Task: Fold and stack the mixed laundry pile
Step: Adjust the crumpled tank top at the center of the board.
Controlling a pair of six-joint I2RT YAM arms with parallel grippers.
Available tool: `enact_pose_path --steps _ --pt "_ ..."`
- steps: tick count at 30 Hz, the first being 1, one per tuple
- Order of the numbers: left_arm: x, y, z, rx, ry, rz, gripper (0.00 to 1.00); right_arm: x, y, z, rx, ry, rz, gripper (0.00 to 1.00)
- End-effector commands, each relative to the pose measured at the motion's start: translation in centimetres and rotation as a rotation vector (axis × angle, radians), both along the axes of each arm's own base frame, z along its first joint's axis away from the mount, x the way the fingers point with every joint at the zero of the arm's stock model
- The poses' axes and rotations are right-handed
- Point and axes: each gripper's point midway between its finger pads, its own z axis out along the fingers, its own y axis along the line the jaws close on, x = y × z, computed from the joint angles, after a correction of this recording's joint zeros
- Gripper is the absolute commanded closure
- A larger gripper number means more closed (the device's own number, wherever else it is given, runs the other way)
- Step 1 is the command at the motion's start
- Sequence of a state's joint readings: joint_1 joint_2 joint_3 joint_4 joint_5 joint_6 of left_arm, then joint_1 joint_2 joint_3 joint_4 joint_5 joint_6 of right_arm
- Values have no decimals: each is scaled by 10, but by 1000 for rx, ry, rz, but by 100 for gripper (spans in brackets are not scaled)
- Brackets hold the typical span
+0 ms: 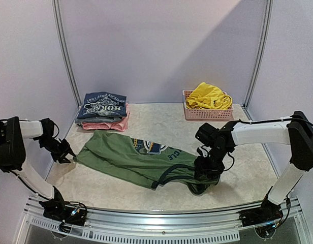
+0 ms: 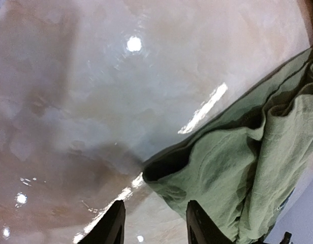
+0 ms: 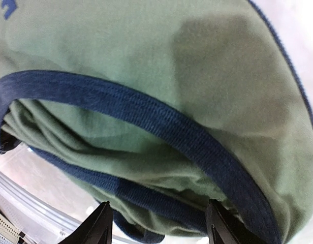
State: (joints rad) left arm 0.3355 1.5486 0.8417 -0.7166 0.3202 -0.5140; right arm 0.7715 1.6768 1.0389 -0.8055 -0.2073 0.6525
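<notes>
The olive-green sleeveless shirt lies spread across the table, logo up, dark trim at its right end. My left gripper is open at the shirt's left corner; in the left wrist view the gripper has the shirt's hem corner just ahead of the right finger. My right gripper is open over the shirt's right end; in the right wrist view the gripper straddles the bunched green cloth and the blue armhole trim. The yellow shorts lie heaped in the pink basket.
A pink lattice basket stands at the back right. A stack of folded clothes, a blue printed shirt on grey and pink ones, sits at the back left. Metal rail along the near edge.
</notes>
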Motion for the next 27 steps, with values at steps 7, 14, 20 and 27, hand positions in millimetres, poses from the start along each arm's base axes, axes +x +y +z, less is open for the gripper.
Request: enact_pose_path --steps 7,14,20,27 --pt "16 6 -10 -82 -106 127 60 3 -1 18 8 -41 -8 37" --pt "18 7 -18 -90 -125 152 65 -1 -5 19 4 -36 -20 37" --pt "18 8 -23 -87 -130 161 87 -2 -6 21 9 -38 -30 37" --pt "19 7 -19 -88 -144 149 100 -16 4 19 48 -15 -11 37"
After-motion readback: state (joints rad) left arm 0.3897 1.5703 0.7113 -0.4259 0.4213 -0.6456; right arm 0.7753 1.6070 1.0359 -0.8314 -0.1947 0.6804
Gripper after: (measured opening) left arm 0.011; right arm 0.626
